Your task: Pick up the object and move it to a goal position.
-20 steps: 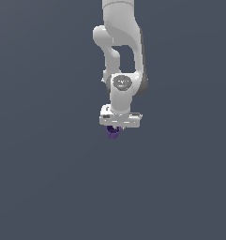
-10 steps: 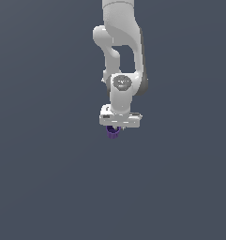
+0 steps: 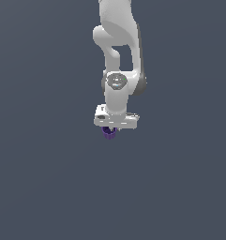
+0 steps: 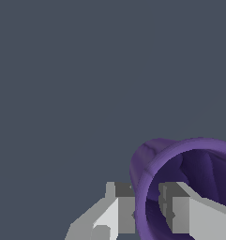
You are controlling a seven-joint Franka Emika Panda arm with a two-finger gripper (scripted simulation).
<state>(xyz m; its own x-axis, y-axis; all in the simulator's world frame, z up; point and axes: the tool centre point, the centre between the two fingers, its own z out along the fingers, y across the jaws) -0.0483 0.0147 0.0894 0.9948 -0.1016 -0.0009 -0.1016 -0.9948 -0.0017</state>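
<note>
The object is a small purple cup-like cylinder (image 3: 109, 133) that pokes out just below the white hand of the arm in the exterior view. In the wrist view the purple cup (image 4: 152, 161) fills the lower corner, its hollow mouth facing the camera. My gripper (image 4: 146, 206) is shut on its wall: one grey finger (image 4: 124, 204) sits outside the rim and the other finger (image 4: 173, 206) inside the hollow. In the exterior view the fingertips are mostly hidden behind the hand and the cup.
A plain dark grey surface (image 3: 48, 187) lies all around the arm in both views, with no other objects, containers or edges showing.
</note>
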